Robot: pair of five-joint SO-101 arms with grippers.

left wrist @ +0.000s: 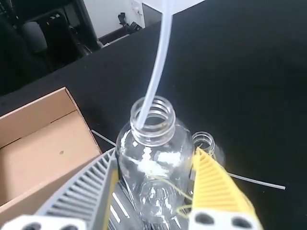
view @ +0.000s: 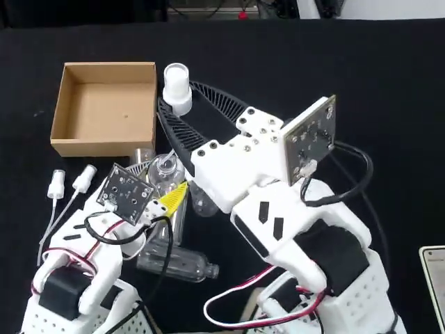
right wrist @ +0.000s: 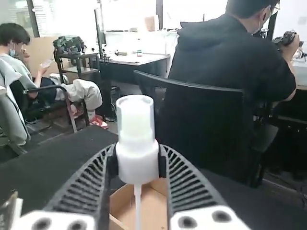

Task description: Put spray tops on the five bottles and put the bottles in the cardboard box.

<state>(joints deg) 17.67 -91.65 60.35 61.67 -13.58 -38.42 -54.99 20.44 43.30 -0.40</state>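
The white spray top is hanging high above the table, its thin dip tube trailing down into the open mouth of a clear plastic bottle. The right gripper is pinching the spray top's collar, its ribbed jaws closed to the collar's width. The left gripper, one jaw grey and one yellow, is clamping the bottle's shoulders and holding it upright just beside the cardboard box, which is sitting with no bottles in it.

The tube is running at a slant and seems to be touching the rim of the neck, not hanging centred. If the top descends along that line, the tube is likely to buckle or flick out, and the cap could meet the threads crooked and jam. The bottle is smooth and thin-walled, so a push from above may twist or tilt it in the jaws.

A second open bottle is standing close behind the yellow jaw and may get knocked. Two spare spray tops and a bottle on its side are lying near the left arm.
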